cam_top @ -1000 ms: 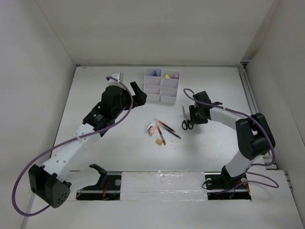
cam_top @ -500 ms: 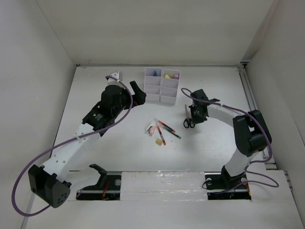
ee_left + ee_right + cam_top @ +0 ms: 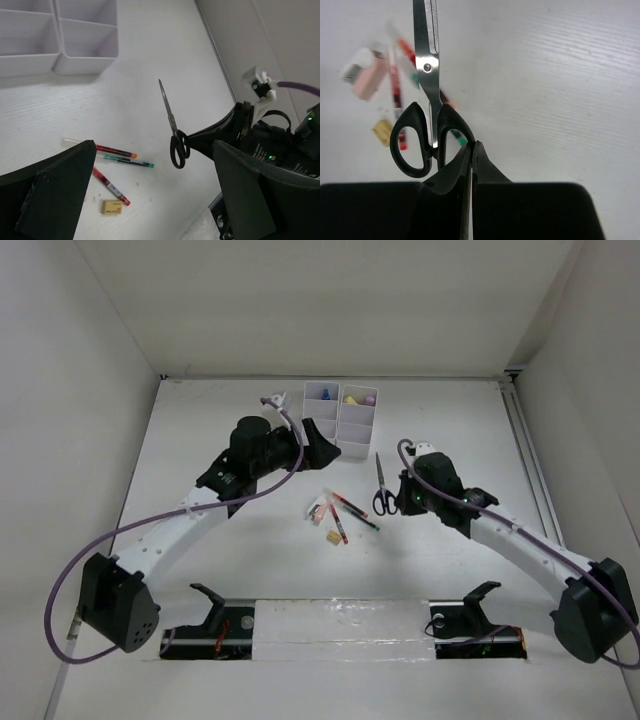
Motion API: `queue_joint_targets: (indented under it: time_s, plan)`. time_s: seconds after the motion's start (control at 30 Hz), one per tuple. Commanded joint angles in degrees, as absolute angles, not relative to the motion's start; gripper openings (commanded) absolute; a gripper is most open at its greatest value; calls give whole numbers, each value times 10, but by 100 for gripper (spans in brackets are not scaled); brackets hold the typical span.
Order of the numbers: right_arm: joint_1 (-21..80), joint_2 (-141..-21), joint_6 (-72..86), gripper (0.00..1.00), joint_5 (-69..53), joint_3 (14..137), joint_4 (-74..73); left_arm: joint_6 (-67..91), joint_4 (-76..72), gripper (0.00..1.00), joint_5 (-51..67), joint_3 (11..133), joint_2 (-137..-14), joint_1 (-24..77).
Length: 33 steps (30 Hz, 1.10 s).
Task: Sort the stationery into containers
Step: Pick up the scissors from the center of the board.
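Black-handled scissors (image 3: 381, 485) hang just off the table with the blades pointing away. My right gripper (image 3: 402, 498) is shut on one handle loop, and in the right wrist view the right gripper (image 3: 471, 146) pinches that loop of the scissors (image 3: 415, 142). The white compartment tray (image 3: 338, 426) stands at the back. A blue-capped marker (image 3: 327, 393) and yellow and purple highlighters (image 3: 358, 398) stand in its far cells. My left gripper (image 3: 318, 440) hovers open in front of the tray, holding nothing. Red and green pens (image 3: 345, 512) lie mid-table.
A yellow eraser (image 3: 332, 537) and a pink eraser (image 3: 318, 510) lie beside the pens. In the left wrist view the pens (image 3: 116, 149), the yellow eraser (image 3: 111, 206) and the tray's near cells (image 3: 62, 67) show between the left gripper's (image 3: 152, 150) wide fingers. White walls enclose the table.
My right gripper closed on the scissors' handle and raised them, shifting slightly left while the arm stretched low. My left arm swung right, bringing its gripper in front of the tray.
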<state>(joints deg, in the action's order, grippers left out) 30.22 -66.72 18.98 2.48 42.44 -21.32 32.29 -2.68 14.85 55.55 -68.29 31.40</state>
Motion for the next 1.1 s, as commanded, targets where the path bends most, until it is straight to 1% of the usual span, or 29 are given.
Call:
queue_joint_targets:
  time_s: [0.0,0.03,0.13,0.2,0.3,0.47,0.5,0.57,0.6,0.63,0.67,0.73,0.77,0.83,0.87,0.9,0.93,1.07]
  plan:
    - [334,-623,231,0,-2,433,-149,344,-142,100,295,530,-709,312]
    - [358,-614,236,0,-2,433,-149,352,-181,100,307,519,-719,312]
    - [407,-596,250,0,18,463,-135,374,-217,100,329,512,-734,312]
    - [427,-596,250,0,30,484,-135,381,-223,99,329,512,-739,317]
    - [458,-602,250,0,43,504,-128,374,-212,97,296,523,-745,356]
    - [488,-608,265,0,71,511,-111,368,-180,87,245,550,-765,392]
    - [494,-608,270,0,78,511,-111,368,-174,79,240,550,-771,397]
    - [494,-608,270,0,85,518,-119,368,-174,70,235,550,-771,397]
    - [494,-608,270,0,98,524,-119,368,-174,63,235,550,-771,397]
    - [499,-603,270,0,105,524,-126,368,-169,48,229,544,-765,397]
    - [499,-603,270,0,105,531,-127,368,-169,42,229,544,-765,397]
    - [499,-603,270,0,111,531,-127,368,-154,36,210,544,-759,397]
    - [499,-603,270,0,111,531,-127,368,-147,27,202,551,-759,397]
    - [504,-603,270,0,105,531,-127,368,-139,19,177,556,-753,397]
    - [512,-603,270,0,105,531,-127,368,-139,13,171,556,-753,397]
    - [512,-603,270,0,105,531,-121,368,-139,3,165,563,-753,397]
    - [518,-603,270,0,105,531,-116,368,-134,0,156,563,-753,397]
    - [524,-603,265,0,105,526,-110,363,-139,0,156,569,-753,397]
